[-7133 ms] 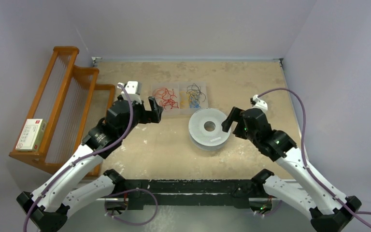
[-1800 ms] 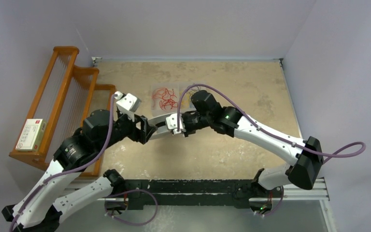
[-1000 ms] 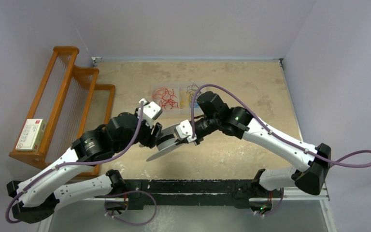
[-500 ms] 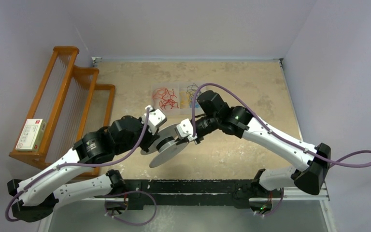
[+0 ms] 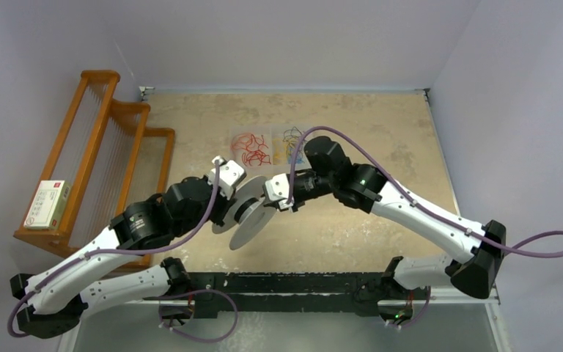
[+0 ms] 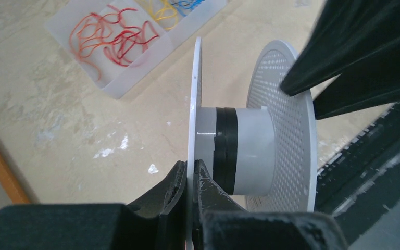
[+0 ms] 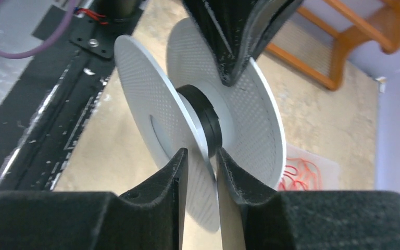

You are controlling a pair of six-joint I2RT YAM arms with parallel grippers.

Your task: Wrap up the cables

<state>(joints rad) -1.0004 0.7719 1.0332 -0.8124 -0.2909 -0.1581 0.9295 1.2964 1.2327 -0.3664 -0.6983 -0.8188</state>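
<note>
Spool (image 5: 251, 214): held on edge above the table, centre frame, hub exposed for winding.
Left gripper (image 6: 189, 170): clamped on one flange's rim.
Right gripper (image 7: 200, 156): jaws parted astride the other flange.
Cables (image 6: 161, 10): in clear tray (image 6: 135, 83), upper centre, not yet wrapped.

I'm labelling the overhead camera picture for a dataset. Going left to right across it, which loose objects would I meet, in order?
small white box → white spool → yellow cables
</note>
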